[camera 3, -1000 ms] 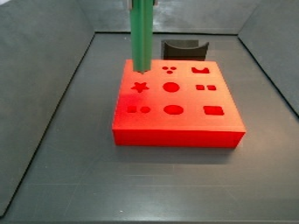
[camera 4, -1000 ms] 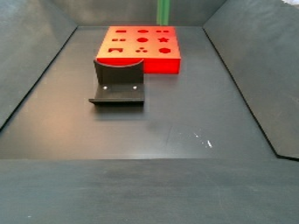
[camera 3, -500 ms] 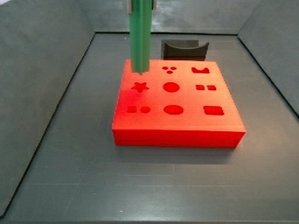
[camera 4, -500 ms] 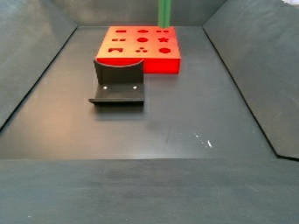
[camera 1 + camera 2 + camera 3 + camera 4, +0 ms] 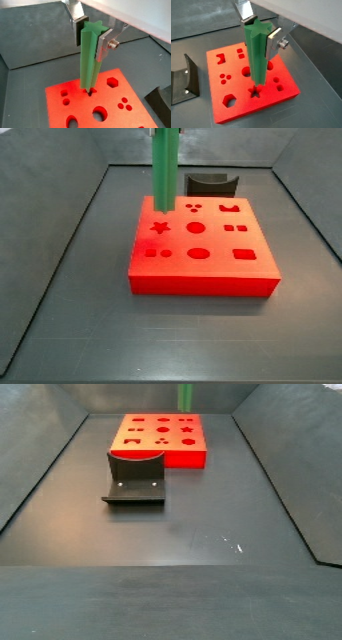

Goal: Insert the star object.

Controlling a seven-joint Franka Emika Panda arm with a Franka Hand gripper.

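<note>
The star object is a long green rod with ridged sides, and it shows in both wrist views (image 5: 89,60) (image 5: 256,55). My gripper (image 5: 91,31) (image 5: 256,34) is shut on its upper end and holds it upright. The rod's lower end hangs just above the star-shaped hole (image 5: 254,91) (image 5: 88,92) in the red block (image 5: 238,87) (image 5: 143,117). In both side views the rod (image 5: 164,168) (image 5: 187,396) runs up out of the picture over the red block (image 5: 221,241) (image 5: 181,457), and the gripper's fingertips just show at the top edge of one of them. The star hole (image 5: 160,227) lies at the block's left.
The red block's top has several other holes of different shapes. The dark fixture (image 5: 211,183) (image 5: 134,479) (image 5: 184,85) stands on the floor beside the block. Grey walls enclose the dark floor.
The rod has edged very slightly sideways over the block in a side view; otherwise nothing has visibly changed.
</note>
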